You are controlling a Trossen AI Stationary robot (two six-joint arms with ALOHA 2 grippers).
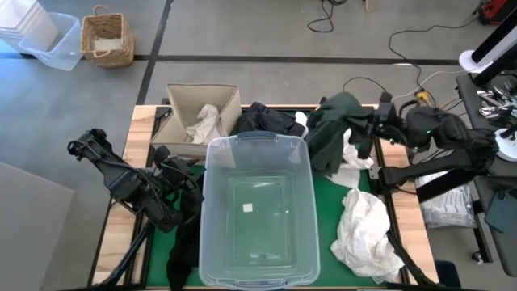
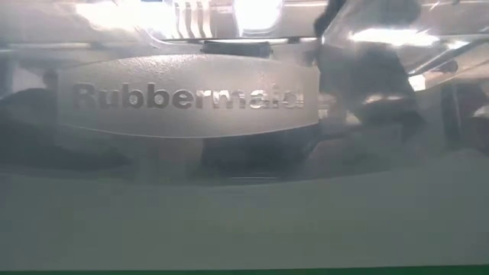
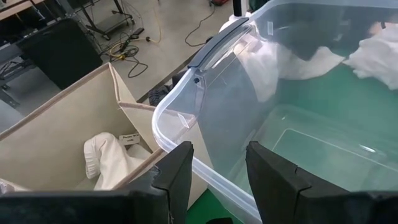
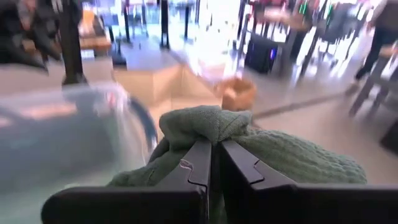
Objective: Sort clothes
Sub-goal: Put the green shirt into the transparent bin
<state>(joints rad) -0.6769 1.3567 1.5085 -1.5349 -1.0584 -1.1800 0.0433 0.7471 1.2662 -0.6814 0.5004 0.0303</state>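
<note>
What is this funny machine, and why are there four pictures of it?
It's a robot with two dark arms that sorts clothes on a table. One camera looks down from above, one sits low, pressed against the clear plastic tub, and one rides on each wrist. The right end effector is shut on a dark green garment and holds it up beside the tub. The left end effector holds nothing; its fingers stand a little apart near the tub's rim. On the table there is also a beige fabric box with a white garment inside, a black garment behind the tub, and a crumpled white garment.
</note>
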